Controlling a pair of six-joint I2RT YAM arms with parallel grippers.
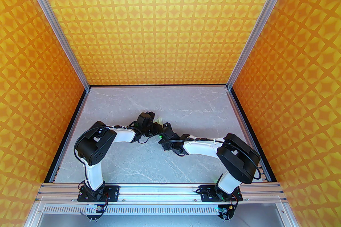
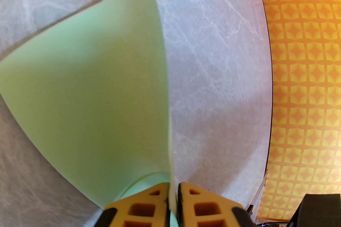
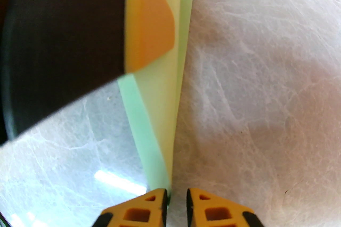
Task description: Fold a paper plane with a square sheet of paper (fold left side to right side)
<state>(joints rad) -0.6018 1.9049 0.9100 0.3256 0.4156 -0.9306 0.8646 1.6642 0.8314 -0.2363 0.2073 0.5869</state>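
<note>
Where the left wrist view meets its lower edge, the left gripper [image 2: 173, 190] is clamped on the sheet of paper [image 2: 93, 82], which is pinched in the thin slit between the two orange fingers [image 2: 149, 204]. From there the pale green sheet fans toward the upper left of the frame and ends in a point near the top, over the grey marble table [image 2: 218, 74].

In the right wrist view, the right gripper [image 3: 177, 195] sits at bottom centre with a narrow gap. The sheet's lower end meets the inner face of the finger at frame left. Whether it is clamped cannot be determined. Farther up, the left gripper's orange finger lies against the sheet.

In the top view, both grippers meet at mid-table, with the orange patterned wall [image 1: 170, 21] beyond.
</note>
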